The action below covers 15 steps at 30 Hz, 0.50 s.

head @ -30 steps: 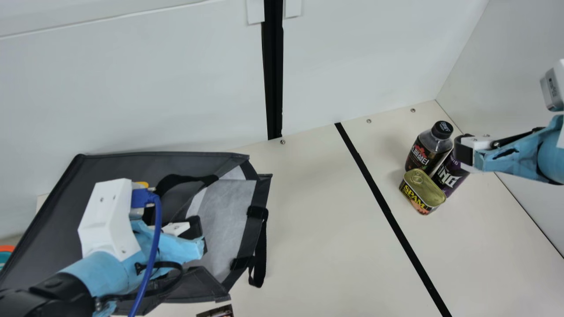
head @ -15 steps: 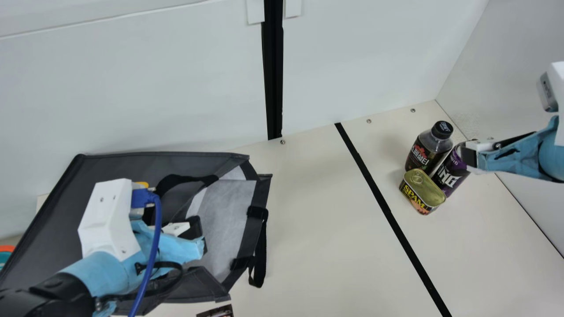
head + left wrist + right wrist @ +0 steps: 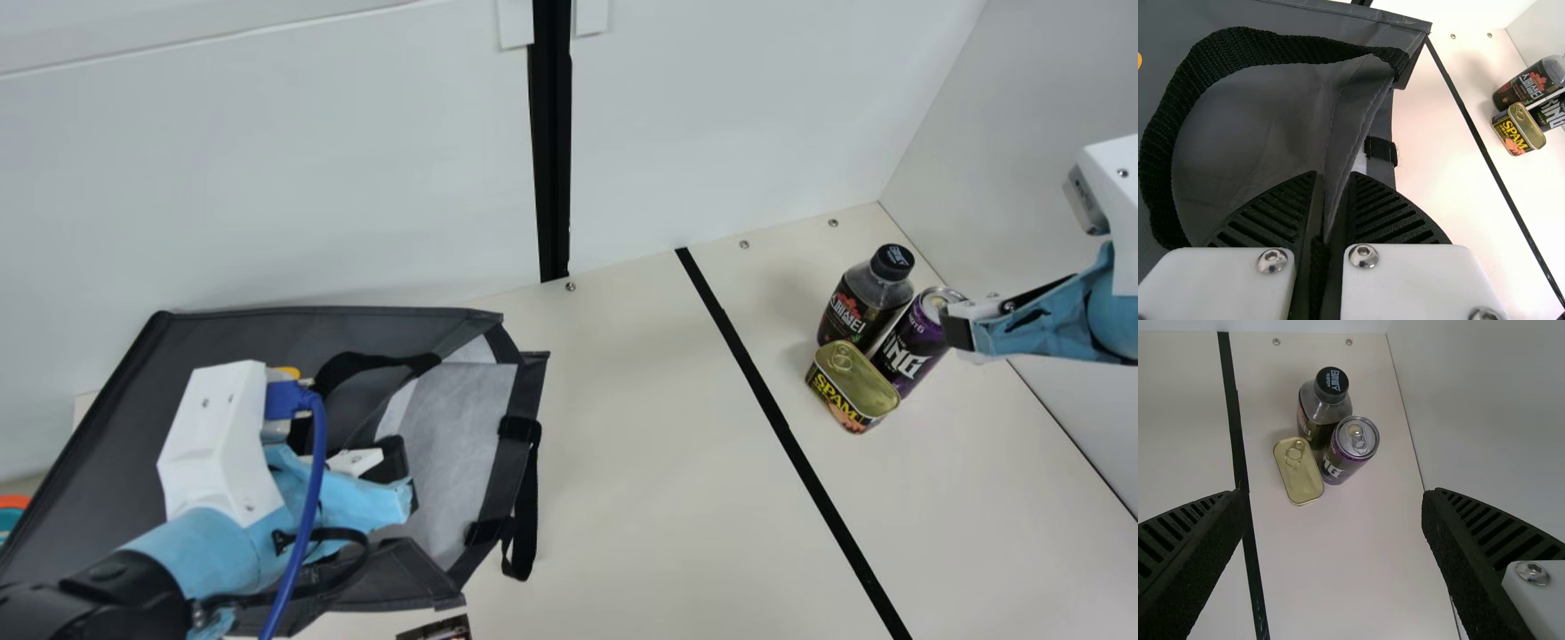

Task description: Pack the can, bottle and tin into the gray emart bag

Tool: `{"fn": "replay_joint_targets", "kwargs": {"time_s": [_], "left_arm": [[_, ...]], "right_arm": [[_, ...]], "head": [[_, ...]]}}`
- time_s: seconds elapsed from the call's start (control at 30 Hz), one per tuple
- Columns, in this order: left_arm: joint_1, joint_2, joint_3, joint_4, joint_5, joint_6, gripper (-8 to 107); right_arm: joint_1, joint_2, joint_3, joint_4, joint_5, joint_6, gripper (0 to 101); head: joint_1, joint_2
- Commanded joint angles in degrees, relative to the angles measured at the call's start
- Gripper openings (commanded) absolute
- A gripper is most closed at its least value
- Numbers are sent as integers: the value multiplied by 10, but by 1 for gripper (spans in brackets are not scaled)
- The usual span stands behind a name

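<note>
Edging toward four o'clock, your right gripper (image 3: 958,333) stands wide-jawed near the silver-topped purple can (image 3: 910,348). At eight, your left gripper (image 3: 404,480) pinches the gray bag (image 3: 107,436).

A black line (image 3: 782,425) runs forward from the worktop's back edge; screws (image 3: 571,286) dot that edge; a black strip (image 3: 553,160) climbs the white wall (image 3: 356,160) behind it.

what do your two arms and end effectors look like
My left arm is black, light blue and white, with a blue cable and black ties. My right arm shows light blue and white, with a small gray box. The left end effector and right end effector have ribbed black fingers on white mounts.
</note>
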Motion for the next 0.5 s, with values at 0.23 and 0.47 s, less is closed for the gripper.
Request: {"fn": "replay_joint_targets", "kwargs": {"time_s": [0.23,0.47], "left_arm": [[0,0,0,0,0,0,10],[0,0,0,0,0,0,10]], "right_arm": [[-26,30,-5,17,1,-56,91],[-36,54,-7,27,1,-83,91]], "head": [[-13,0],[-13,0]]}}
